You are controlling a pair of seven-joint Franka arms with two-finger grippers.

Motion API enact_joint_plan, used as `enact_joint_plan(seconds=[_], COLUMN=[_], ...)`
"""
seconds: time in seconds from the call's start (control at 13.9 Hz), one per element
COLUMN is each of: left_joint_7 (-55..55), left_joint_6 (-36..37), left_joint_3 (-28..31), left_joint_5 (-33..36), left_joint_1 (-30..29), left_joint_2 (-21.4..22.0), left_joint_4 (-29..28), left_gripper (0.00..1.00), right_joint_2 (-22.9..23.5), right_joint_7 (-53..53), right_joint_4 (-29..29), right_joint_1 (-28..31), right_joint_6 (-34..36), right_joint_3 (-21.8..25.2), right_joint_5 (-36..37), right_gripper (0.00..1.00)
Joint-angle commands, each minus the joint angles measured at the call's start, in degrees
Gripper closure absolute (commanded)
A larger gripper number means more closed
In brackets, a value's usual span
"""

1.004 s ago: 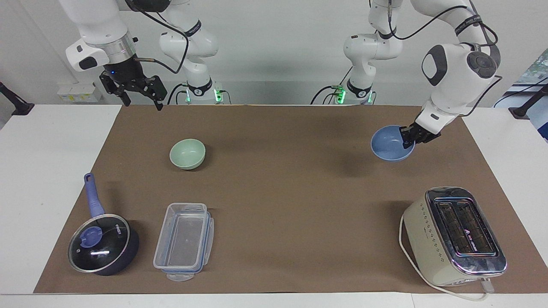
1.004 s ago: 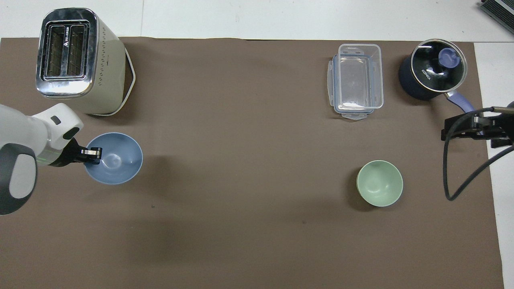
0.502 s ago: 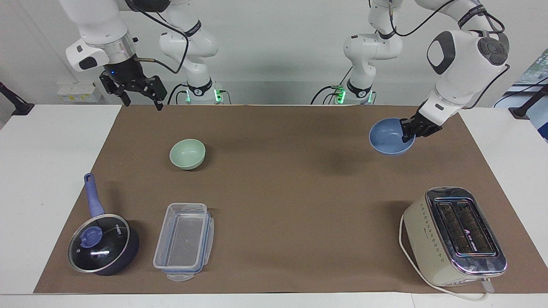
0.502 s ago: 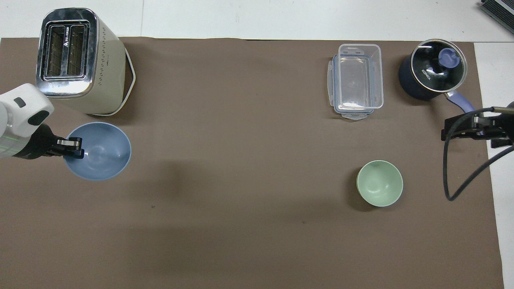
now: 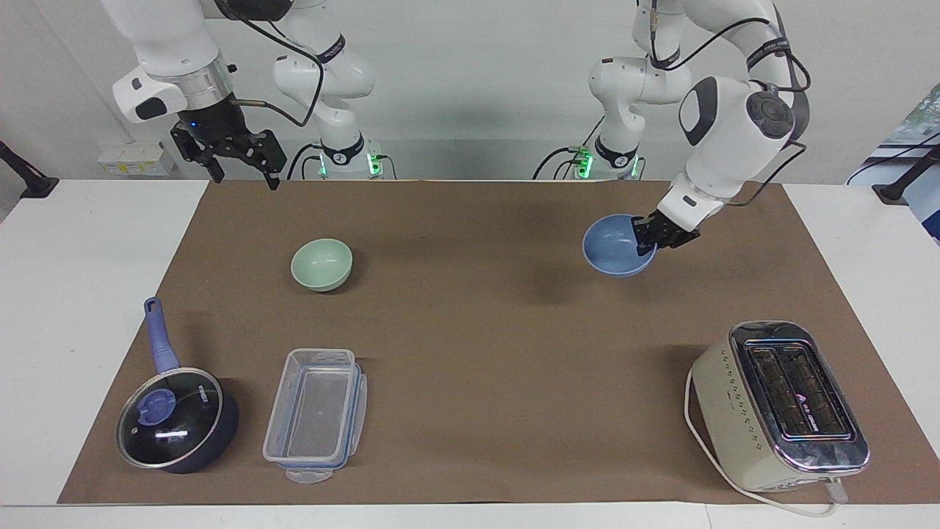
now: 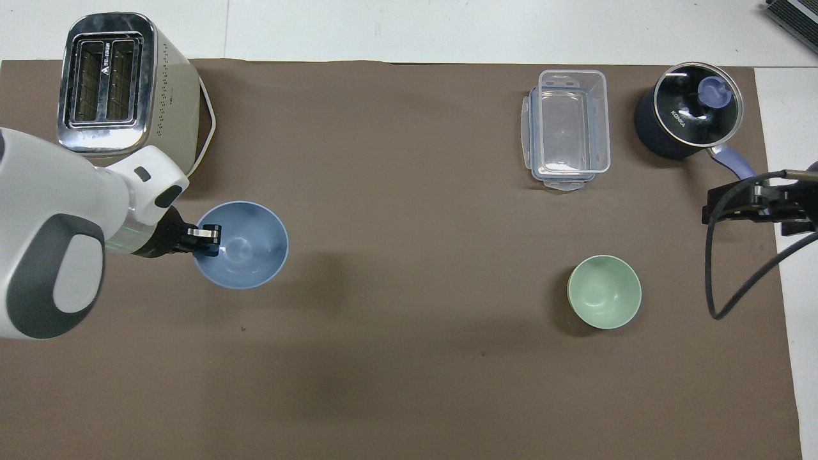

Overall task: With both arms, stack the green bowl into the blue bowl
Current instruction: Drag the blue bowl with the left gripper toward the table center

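Green bowl [image 6: 604,292]: sits upright and empty on the brown mat [image 6: 409,383], toward the right arm's end; at about 3 o'clock from the mat's middle, taking 12 as pointing away from the robots in the overhead view; touched by nothing.
Handling, green bowl: probably light and stiff, with a smooth matte wall that could slip in a loose pinch; may chip if dropped, material not told.
Where to hold: best at the rim, one finger inside and one outside the wall, at the 6 o'clock edge nearest the robots.
Blue bowl [image 6: 246,246]: hangs tilted above the mat at about 9 o'clock from its middle, well apart from the green bowl.
Left gripper [image 6: 208,236]: clamped on the blue bowl's rim at its 9 o'clock edge, one finger inside.
Right gripper [image 5: 246,180]: waits raised over the right arm's end of the table, fingers spread, holding nothing.
Step in hand, as judged: carrying the blue bowl toward the middle; green bowl not yet lifted.
Clear container [image 6: 567,130]: at about 12 o'clock from the green bowl, farther from the robots.
Saucepan [image 6: 689,112]: lidded, at 1 o'clock from the green bowl.
Toaster [image 6: 121,96]: at 11 o'clock from the blue bowl.
Count: two bowls, one green and one blue; one container; one saucepan; one toaster; two grippers.
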State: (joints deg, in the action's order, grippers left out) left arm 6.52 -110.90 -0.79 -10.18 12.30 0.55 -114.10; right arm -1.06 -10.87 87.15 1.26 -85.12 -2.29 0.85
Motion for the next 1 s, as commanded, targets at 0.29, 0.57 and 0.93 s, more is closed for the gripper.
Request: enact_joint_plan(seconds=[0.29, 0.57, 0.93], left_joint_7=[12.27, 15.36, 18.43], left_joint_6=[-12.83, -19.26, -25.58], left_joint_3=[0.70, 0.70, 0.70], left_joint_5=[-1.25, -2.47, -4.15], left_joint_1=[12.64, 18.45, 25.21], left_joint_2=[-5.20, -6.53, -9.51], left_joint_4=[-3.67, -8.06, -10.18], left_gripper=[1.00, 1.00, 1.00], right_joint_2=[-0.79, -0.79, -0.88], right_joint_7=[1.73, 1.73, 1.82], right_joint_4=[0.92, 0.92, 0.92], right_joint_1=[0.49, 0.58, 1.28], right_joint_6=[-0.40, -0.49, -0.40], right_joint_3=[0.26, 0.35, 0.35], right_joint_5=[-1.20, -1.20, -1.11], right_gripper=[0.00, 0.00, 0.00])
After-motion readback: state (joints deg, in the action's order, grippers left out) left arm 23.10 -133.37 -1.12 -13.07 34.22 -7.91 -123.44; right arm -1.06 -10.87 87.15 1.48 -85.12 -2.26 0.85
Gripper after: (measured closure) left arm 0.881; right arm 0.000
